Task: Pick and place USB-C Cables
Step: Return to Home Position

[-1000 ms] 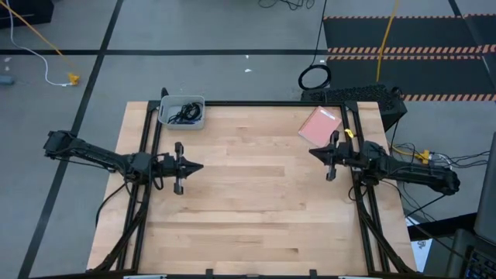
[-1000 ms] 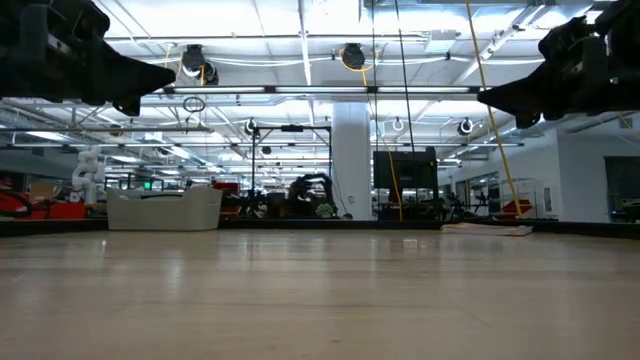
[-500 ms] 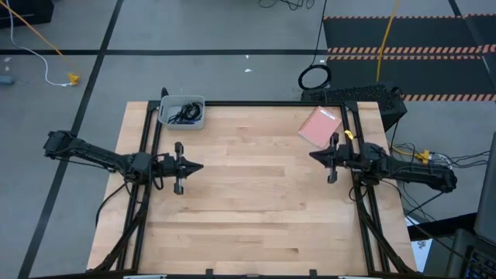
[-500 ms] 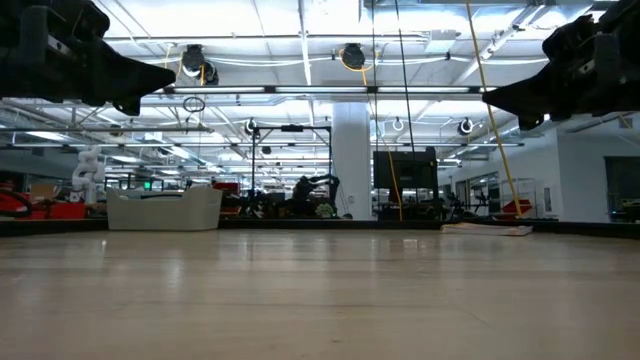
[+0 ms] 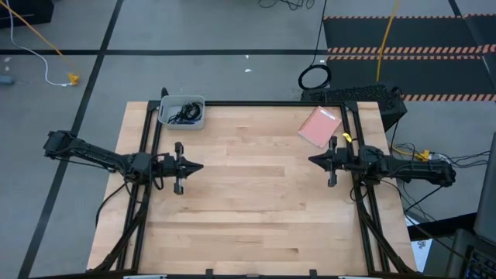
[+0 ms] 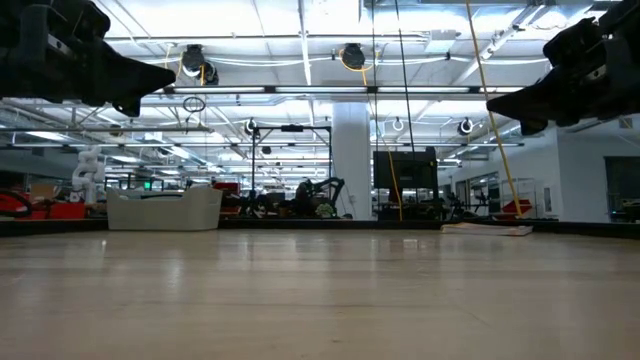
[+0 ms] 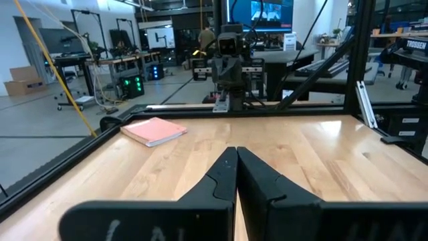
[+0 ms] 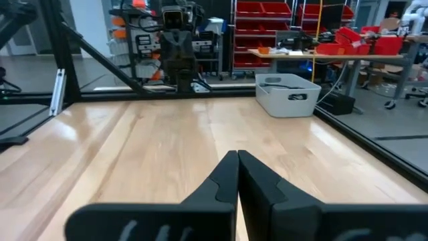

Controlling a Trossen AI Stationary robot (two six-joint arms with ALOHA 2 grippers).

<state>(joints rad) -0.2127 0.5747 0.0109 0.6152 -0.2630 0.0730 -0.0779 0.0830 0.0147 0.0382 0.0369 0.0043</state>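
The USB-C cables point(image 5: 184, 115) lie as a dark tangle inside the white bin point(image 5: 201, 109) at the far left corner of the bench point(image 5: 256, 205); from above the separate cables cannot be told apart; in the right wrist view the bin point(image 8: 289, 97) shows its wall and rim, with some dark cable visible inside. The left gripper point(image 5: 198, 166) hangs over the left part of the bench, nearer than the bin and well apart from it, pointing toward the right; its fingers point(image 7: 224, 175) are pressed together on nothing. The right gripper point(image 5: 312, 160) hangs over the right part of the bench, pointing left toward the other; its fingers point(image 8: 226, 175) are likewise pressed together and hold nothing. The two grippers face each other, well apart, with bare wood between them; the low view shows the left gripper point(image 6: 168, 73) and the right gripper point(image 6: 492, 100) raised clear above the surface. A pink notebook point(image 5: 319, 126) lies flat at the far right, just beyond the right gripper.
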